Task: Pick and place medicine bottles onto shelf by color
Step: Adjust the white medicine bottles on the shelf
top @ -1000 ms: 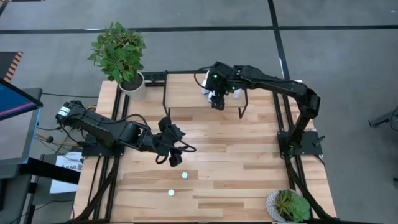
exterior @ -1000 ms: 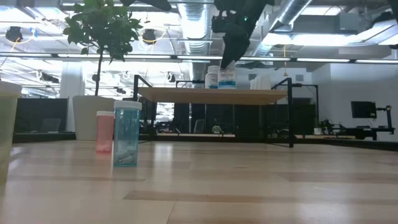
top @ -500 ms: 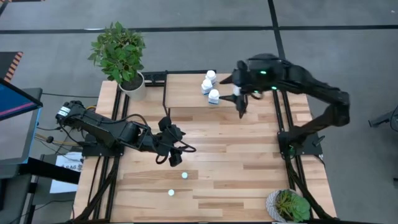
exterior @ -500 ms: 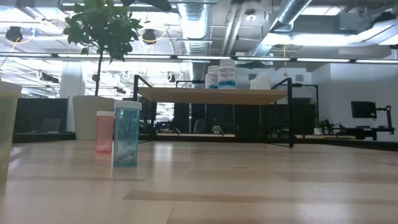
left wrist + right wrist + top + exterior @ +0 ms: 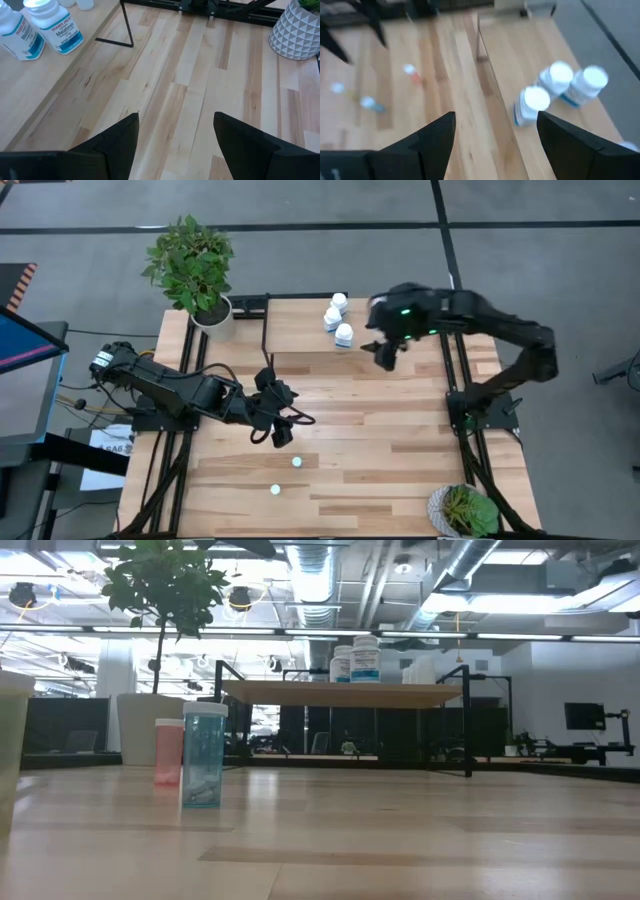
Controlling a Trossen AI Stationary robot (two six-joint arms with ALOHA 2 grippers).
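Observation:
Three white medicine bottles (image 5: pixel 338 318) stand upright on the light wood top of the shelf (image 5: pixel 295 325); they also show in the right wrist view (image 5: pixel 530 105). Two of them show in the low view (image 5: pixel 358 660). Two small bottles (image 5: pixel 297 462) (image 5: pixel 275 489) stand on the table near its near edge. In the low view a pale blue bottle (image 5: pixel 204 768) and a pink one (image 5: pixel 168 752) stand there. My right gripper (image 5: pixel 385 355) is open and empty, just right of the shelf bottles. My left gripper (image 5: pixel 285 425) is open and empty over the table, left of centre.
A potted plant (image 5: pixel 192 270) stands at the far left corner and a smaller one (image 5: pixel 462 510) at the near right corner. The shelf's black legs (image 5: pixel 390 358) stand on the table. A pale object (image 5: pixel 10 750) stands close to the low camera, at that picture's left edge.
My right gripper has moved up off the white bottles on the shelf and toward the table's right edge, turning as it went. The bottle it was over stays upright on the shelf with the other two. My left arm has kept still.

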